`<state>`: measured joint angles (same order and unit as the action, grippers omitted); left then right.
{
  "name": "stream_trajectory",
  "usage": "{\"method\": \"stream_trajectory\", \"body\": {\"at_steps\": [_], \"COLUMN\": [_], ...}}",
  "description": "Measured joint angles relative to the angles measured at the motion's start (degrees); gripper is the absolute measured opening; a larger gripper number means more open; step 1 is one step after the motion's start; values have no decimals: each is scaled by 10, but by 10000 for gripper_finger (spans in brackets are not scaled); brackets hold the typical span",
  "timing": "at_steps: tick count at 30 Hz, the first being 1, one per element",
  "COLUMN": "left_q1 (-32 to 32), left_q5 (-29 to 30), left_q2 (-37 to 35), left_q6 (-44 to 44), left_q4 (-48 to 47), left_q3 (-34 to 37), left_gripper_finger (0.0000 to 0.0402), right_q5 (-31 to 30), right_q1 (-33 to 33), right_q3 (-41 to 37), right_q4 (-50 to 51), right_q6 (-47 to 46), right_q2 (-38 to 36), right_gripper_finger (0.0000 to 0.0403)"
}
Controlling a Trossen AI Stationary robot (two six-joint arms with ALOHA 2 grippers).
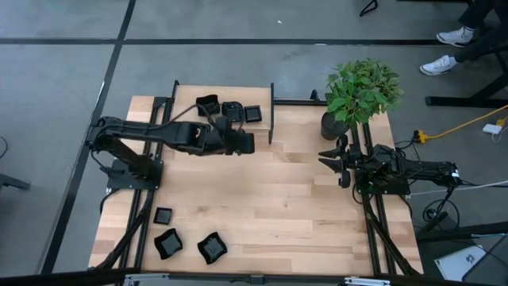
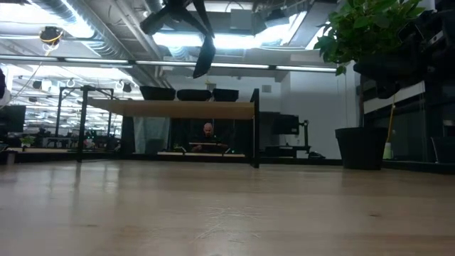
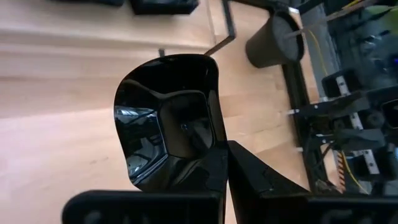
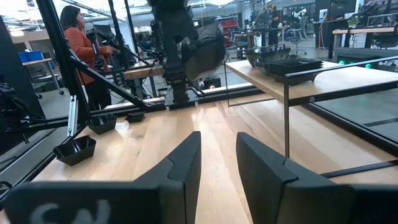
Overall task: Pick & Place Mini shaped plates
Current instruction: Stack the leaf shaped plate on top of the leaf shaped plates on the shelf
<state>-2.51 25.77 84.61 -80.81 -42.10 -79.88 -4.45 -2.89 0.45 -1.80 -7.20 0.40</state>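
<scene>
One plate point(image 3: 168, 130) is being held in the shut fingers of the left gripper point(image 1: 242, 143), raised above the table point(image 1: 270, 199) just in front of the shelf point(image 1: 190, 99). Three plates point(image 1: 230, 108) are being kept on that shelf, and three more point(image 1: 168, 242) are lying at the table's near left corner. Parted and holding nothing, the right gripper point(image 1: 327, 157) is being parked beside the plant pot point(image 1: 333, 125).
</scene>
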Motion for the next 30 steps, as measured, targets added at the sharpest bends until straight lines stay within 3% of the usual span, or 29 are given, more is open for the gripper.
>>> {"method": "stream_trajectory", "body": {"at_steps": [8,30], "left_q1": [49,108], "left_q5": [-33,-13], "left_q2": [-23,-44], "left_q6": [102,349], "left_q4": [39,182], "left_q3": [0,0], "left_gripper_finger": [2,2], "right_q5": [0,0], "right_q1": [0,0], "right_q3": [0,0], "right_q4": [0,0], "right_q6": [0,0], "right_q2": [0,0], "right_gripper_finger": [103,103]}}
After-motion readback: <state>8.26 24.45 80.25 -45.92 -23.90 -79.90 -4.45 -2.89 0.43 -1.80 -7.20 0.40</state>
